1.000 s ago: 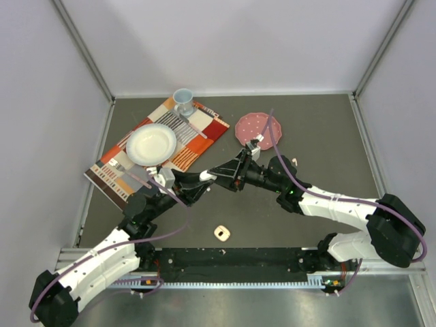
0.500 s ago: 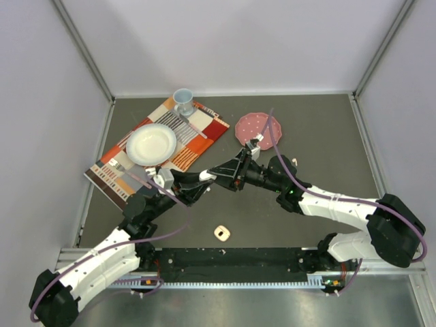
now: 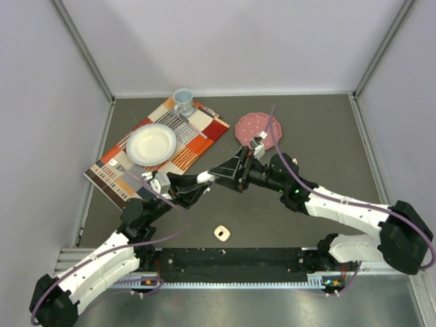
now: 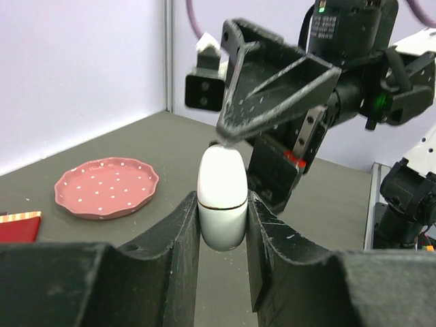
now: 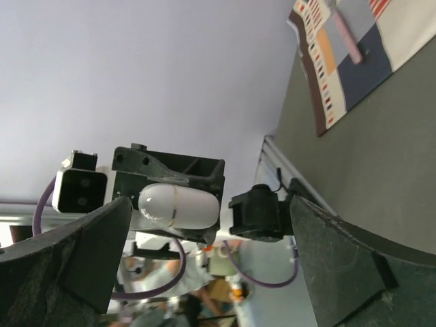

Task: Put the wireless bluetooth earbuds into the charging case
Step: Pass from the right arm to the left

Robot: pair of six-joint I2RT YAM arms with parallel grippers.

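Note:
My left gripper is shut on a white, rounded charging case and holds it upright above the table. The case is closed, with a thin seam round its upper part. My right gripper faces it from the other side with its fingers spread open, one tip just above the case's top. In the right wrist view the charging case lies sideways between the wide-open fingers and touches neither. From above, the left gripper and the right gripper meet mid-table. A small white earbud shows on the table just beside the left gripper's fingertips.
A small peach square piece lies on the table near the front rail. A pink dotted plate sits behind the right arm. A patterned mat at back left carries a white bowl and a grey-blue cup.
My right gripper's jaws have spread wide open and its arm has shifted slightly right. The left gripper keeps the case and has barely moved.

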